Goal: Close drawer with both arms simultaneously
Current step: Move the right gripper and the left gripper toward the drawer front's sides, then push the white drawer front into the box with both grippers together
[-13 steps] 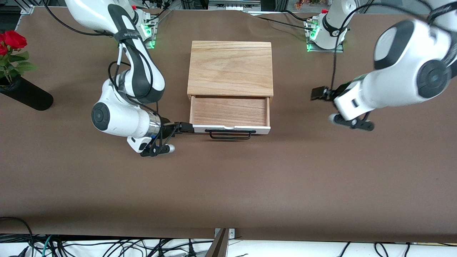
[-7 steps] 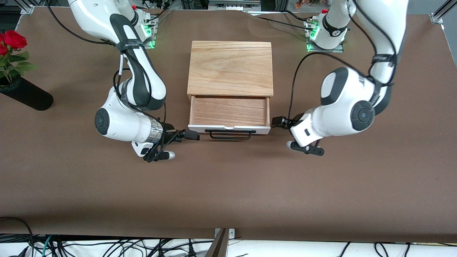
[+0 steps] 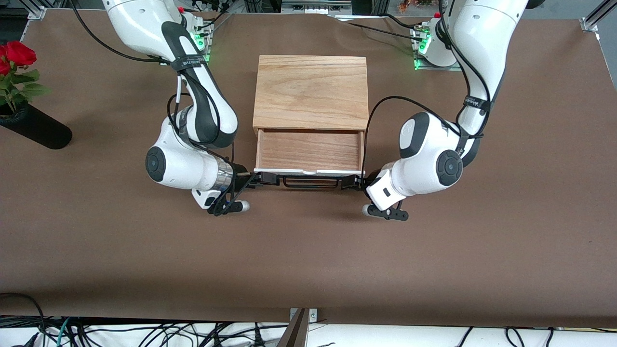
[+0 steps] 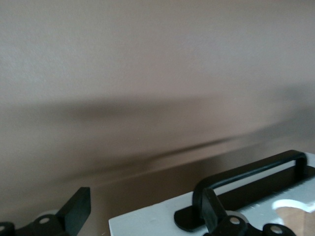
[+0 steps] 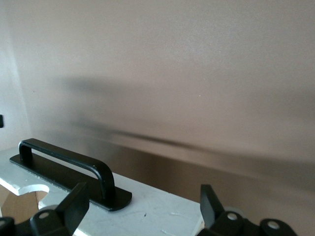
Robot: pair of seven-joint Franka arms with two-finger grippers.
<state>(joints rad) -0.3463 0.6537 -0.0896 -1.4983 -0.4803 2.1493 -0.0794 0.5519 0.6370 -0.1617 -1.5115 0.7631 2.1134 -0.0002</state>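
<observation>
The drawer [image 3: 308, 149] stands pulled out of its wooden casing [image 3: 311, 91], white front panel [image 3: 308, 171] and black wire handle [image 3: 310, 182] toward the front camera. My right gripper [image 3: 268, 179] is open, low at the panel's end toward the right arm. In the right wrist view [image 5: 142, 204] its fingers [image 5: 74, 206] span the panel's end [image 5: 157, 209] beside the handle [image 5: 69, 160]. My left gripper [image 3: 351, 182] is open at the panel's other end. In the left wrist view [image 4: 147, 216] the panel's corner [image 4: 147, 223] and the handle's near end lie between its fingers [image 4: 76, 209]. I cannot tell whether either touches the panel.
A black vase [image 3: 33, 127] with red roses [image 3: 19, 53] lies at the right arm's end of the brown table [image 3: 308, 260]. The arm bases [image 3: 436, 46] stand beside the casing's back.
The left arm has swung in from its end of the table and dropped to the drawer front. The right gripper has shifted along the panel toward the handle. The drawer has not visibly moved.
</observation>
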